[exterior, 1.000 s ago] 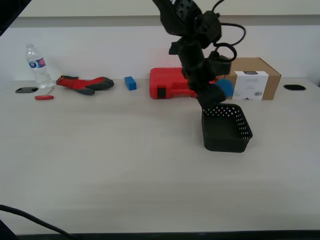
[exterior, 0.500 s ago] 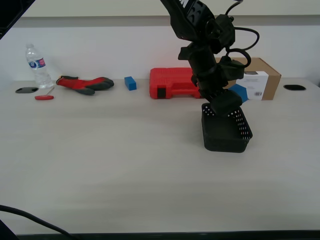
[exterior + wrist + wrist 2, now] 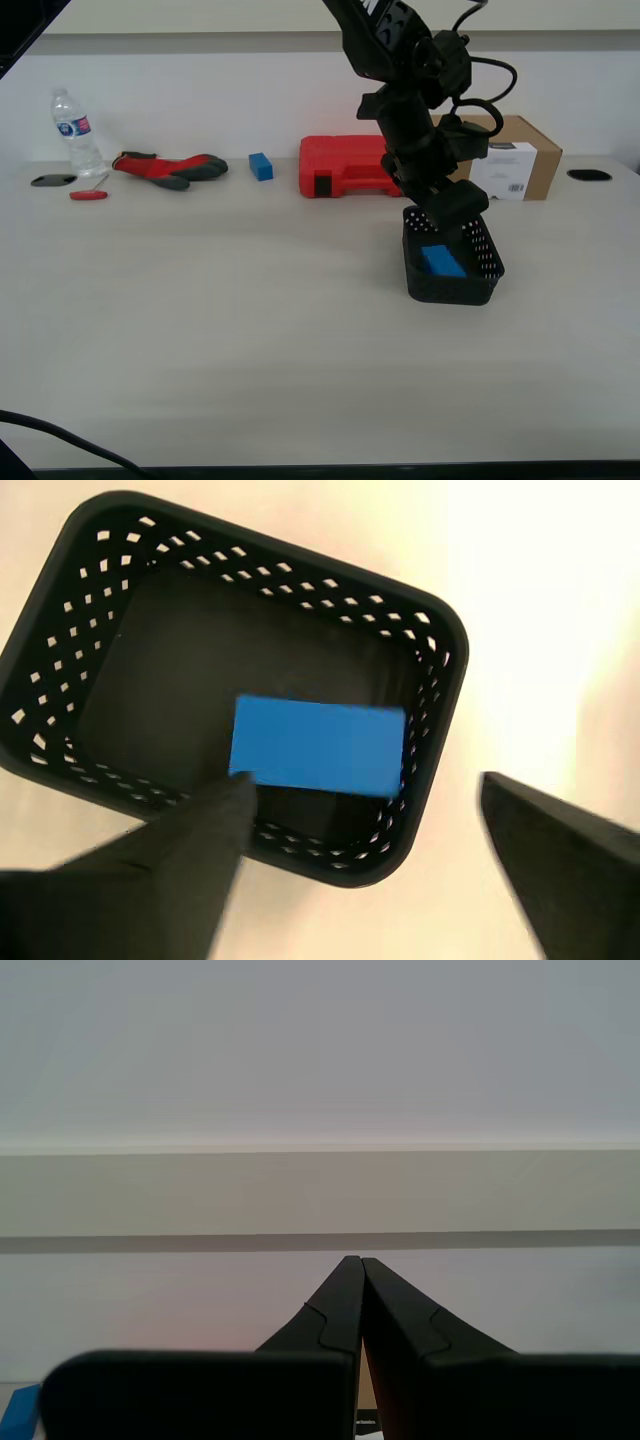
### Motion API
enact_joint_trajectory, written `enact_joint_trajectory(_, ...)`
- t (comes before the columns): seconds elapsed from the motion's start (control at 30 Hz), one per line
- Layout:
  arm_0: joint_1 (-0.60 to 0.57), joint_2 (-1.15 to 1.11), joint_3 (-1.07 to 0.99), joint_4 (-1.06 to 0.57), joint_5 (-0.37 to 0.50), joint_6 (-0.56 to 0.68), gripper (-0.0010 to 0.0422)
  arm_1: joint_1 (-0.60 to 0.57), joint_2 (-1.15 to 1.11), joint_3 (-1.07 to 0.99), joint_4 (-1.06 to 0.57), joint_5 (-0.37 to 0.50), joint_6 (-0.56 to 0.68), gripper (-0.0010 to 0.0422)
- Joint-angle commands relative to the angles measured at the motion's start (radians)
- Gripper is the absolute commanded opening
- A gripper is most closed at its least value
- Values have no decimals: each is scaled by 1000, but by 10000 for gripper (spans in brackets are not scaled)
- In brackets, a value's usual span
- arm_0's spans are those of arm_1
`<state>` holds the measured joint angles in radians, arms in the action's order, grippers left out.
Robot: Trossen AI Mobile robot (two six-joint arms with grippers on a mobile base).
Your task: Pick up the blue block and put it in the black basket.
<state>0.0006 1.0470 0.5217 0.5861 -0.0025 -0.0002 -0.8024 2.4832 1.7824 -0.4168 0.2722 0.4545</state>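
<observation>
The blue block [image 3: 318, 747] lies in the black basket [image 3: 440, 695], below my first hand [image 3: 365, 815].

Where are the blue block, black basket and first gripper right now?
blue block [image 3: 318, 747]: first wrist view, top face.
black basket [image 3: 488, 262]: exterior view, perforated side wall.
my first gripper [image 3: 365, 815]: first wrist view, between open fingertips.

My first gripper [image 3: 360, 810] — fingers [image 3: 180, 865] apart, second gripper [image 3: 360, 1265] pinched closed

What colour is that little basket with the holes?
Black. The basket, holding a blue block, shows best in the first wrist view.
</observation>
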Motion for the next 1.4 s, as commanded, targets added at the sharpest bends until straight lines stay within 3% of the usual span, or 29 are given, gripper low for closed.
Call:
enact_joint_trajectory(0.03, 0, 0, 2, 4, 0, 0, 0, -1, -1, 14, -2, 6, -3, 189)
enact_joint_trajectory(0.13, 0, 0, 2, 4, 0, 0, 0, 0, -2, 51, -33, 6, -3, 69)
enact_joint_trajectory(0.17, 0, 0, 2, 4, 0, 0, 0, 0, -2, 81, -67, 6, -2, 8)
enact_joint_trajectory(0.2, 0, 0, 2, 4, 0, 0, 0, 0, -2, 106, -93, 6, 0, -3)
enact_joint_trajectory(0.33, 0, 0, 2, 4, 0, 0, 0, 1, -3, 171, -169, -23, 18, -3)
enact_joint_trajectory(0.5, 0, 0, 2, 4, 0, 0, 0, 21, -16, 176, -370, -169, 137, -2)
enact_joint_trajectory(0.7, 0, 0, 2, 4, 0, 0, 0, 75, -56, 146, -377, -163, 134, 0)
enact_joint_trajectory(1.4, 0, 0, 2, 4, 0, 0, 0, 76, -55, 146, -357, -159, 134, 0)
